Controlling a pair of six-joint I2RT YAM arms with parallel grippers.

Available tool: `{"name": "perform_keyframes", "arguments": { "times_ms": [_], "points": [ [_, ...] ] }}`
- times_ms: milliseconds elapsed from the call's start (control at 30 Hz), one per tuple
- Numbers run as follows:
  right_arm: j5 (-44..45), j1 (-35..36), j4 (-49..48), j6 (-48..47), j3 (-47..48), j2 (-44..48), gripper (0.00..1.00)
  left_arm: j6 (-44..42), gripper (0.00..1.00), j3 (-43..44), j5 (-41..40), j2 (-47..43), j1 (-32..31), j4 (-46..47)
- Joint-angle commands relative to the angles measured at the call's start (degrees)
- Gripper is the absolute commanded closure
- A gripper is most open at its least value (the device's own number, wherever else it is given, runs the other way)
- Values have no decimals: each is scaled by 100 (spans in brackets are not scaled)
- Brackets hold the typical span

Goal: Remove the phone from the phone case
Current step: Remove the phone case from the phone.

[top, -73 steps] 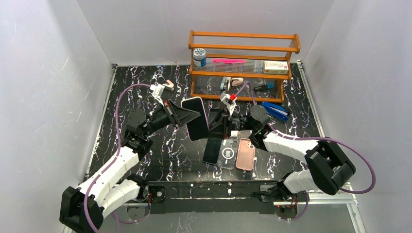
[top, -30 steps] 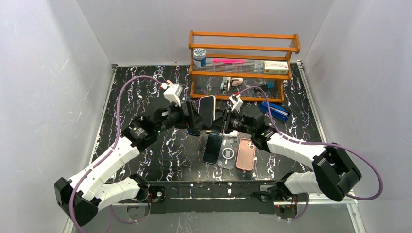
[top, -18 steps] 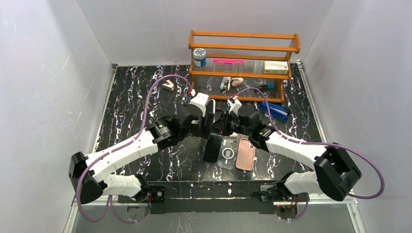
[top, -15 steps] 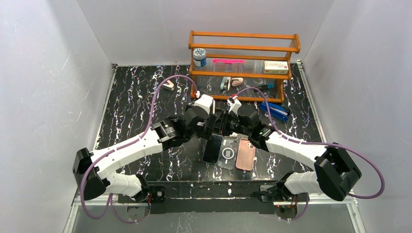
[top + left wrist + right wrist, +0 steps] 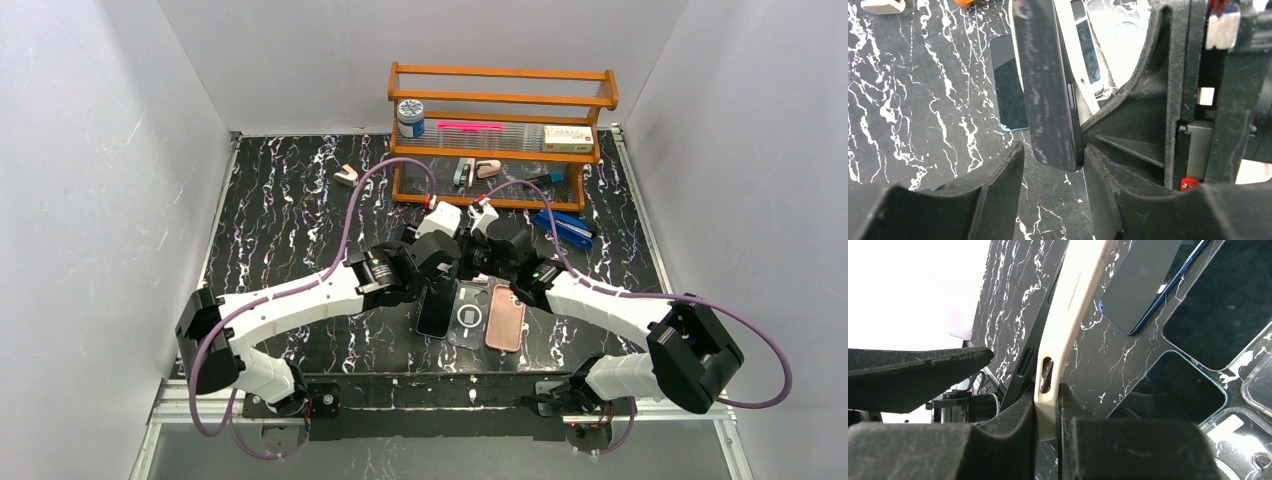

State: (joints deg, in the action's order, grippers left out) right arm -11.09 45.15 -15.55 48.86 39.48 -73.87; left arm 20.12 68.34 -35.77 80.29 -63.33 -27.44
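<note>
Right gripper clamped on cream plastic phone case, held edge-up above black marbled table. Left gripper straddles dark slab phone (gap at one finger), not clamped.

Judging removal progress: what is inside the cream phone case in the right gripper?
A flat black phone lies against the cream rubbery phone case, its side edge and button showing. Whether any of it sits inside is covered by the right gripper and left gripper.
</note>
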Motion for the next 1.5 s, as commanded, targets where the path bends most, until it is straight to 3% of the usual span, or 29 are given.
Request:
{"name": "perform_keyframes", "arguments": {
  "times_ms": [0,100,367,733,1100,1300,1467],
  "points": [
    [-94,80,-652,6,306,310,99,113,59,183,-1278,244,11,-726],
    [-114,114,-772,71,273,320,99,152,65,243,-1339,387,-8,-747],
    [-49,272,-998,259,208,379,99,140,68,285,-1507,815,-13,-461],
    [529,293,-1114,518,71,480,99,114,100,-39,-1054,980,-73,10],
    [1906,144,-564,281,417,81,99,594,100,-53,-913,361,-759,-481],
    [1921,-385,-371,53,759,-369,99,958,100,29,-938,19,-916,-1240],
    [1435,-1042,95,-466,685,-186,99,1218,100,-90,-923,-260,-918,-1867]
  ]
}}
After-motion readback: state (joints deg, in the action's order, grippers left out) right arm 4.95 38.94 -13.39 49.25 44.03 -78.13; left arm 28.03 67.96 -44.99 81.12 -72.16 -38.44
